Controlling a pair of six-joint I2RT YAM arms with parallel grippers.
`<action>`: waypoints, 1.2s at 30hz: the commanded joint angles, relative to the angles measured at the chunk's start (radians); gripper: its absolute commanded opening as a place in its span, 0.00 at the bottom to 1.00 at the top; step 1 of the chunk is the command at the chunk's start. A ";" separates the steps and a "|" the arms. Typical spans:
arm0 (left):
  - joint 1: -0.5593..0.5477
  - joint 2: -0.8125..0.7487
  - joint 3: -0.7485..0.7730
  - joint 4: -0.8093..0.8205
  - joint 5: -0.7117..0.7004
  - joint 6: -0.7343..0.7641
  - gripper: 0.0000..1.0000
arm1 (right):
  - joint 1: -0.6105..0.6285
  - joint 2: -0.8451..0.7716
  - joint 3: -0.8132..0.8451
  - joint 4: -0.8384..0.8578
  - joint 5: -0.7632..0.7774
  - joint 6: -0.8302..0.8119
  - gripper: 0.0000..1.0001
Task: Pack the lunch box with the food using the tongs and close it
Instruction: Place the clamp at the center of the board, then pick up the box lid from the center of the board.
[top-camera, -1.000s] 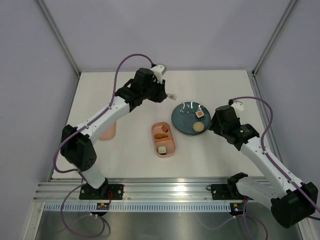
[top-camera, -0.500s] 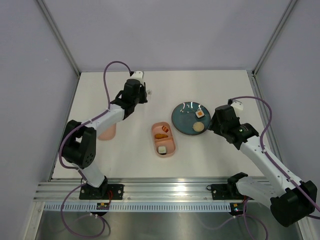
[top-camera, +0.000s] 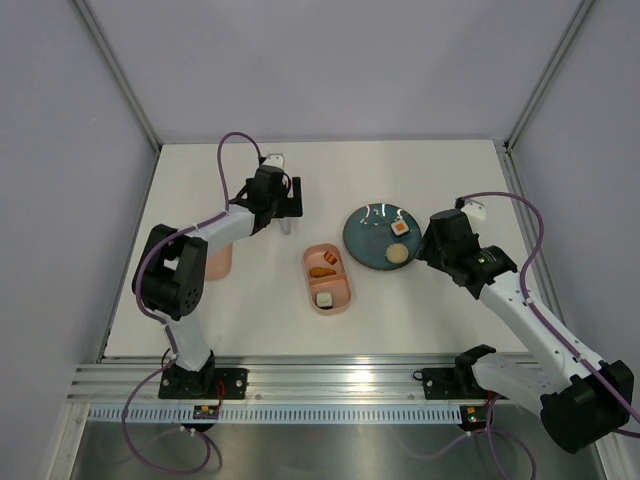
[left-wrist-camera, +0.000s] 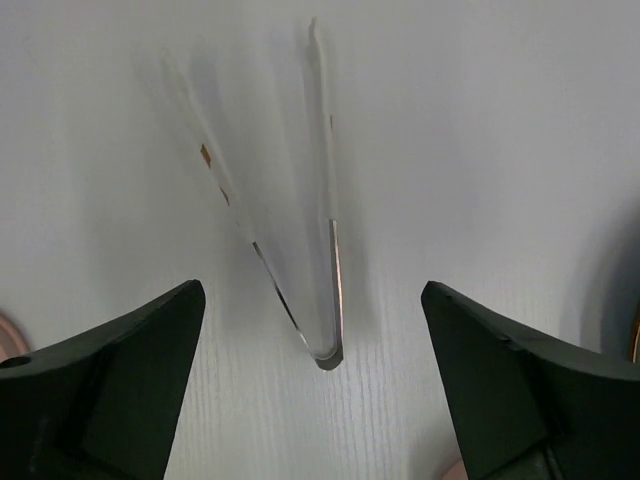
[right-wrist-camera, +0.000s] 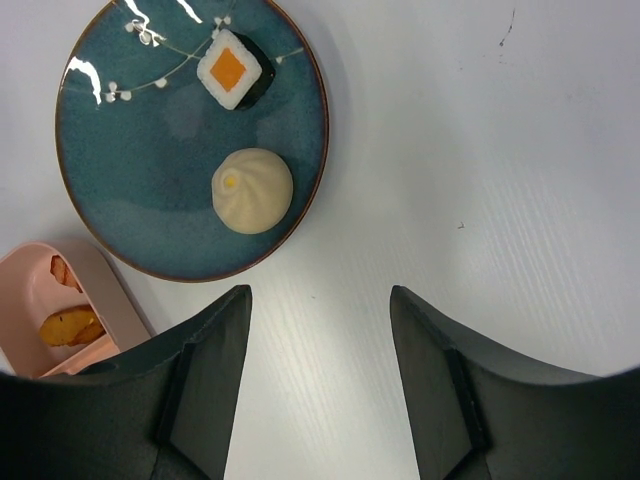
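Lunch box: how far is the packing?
Done: a sausage bit and a white cube sit in the lunch box. In hand: nothing; the tongs lie under the open left gripper. Left: bun and orange-topped cube on the plate, then the lid.

**Tongs**: pale metal, V-shaped, lying on the white table. The joined end is nearest the camera. The arms spread away and their far tips are blurred. There are small orange flecks on the left arm.

**Left gripper**: dark fingers spread wide either side of the joined end, apparently not touching it.
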 joint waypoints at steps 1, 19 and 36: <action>0.006 -0.028 0.061 -0.047 0.009 -0.006 0.99 | -0.009 -0.002 0.020 0.032 -0.007 -0.009 0.66; 0.152 -0.300 0.019 -0.485 -0.063 -0.092 0.99 | -0.008 -0.002 0.014 0.054 -0.043 -0.008 0.65; 0.280 -0.124 -0.023 -0.639 -0.026 -0.072 0.65 | -0.009 0.025 0.014 0.116 -0.113 -0.013 0.66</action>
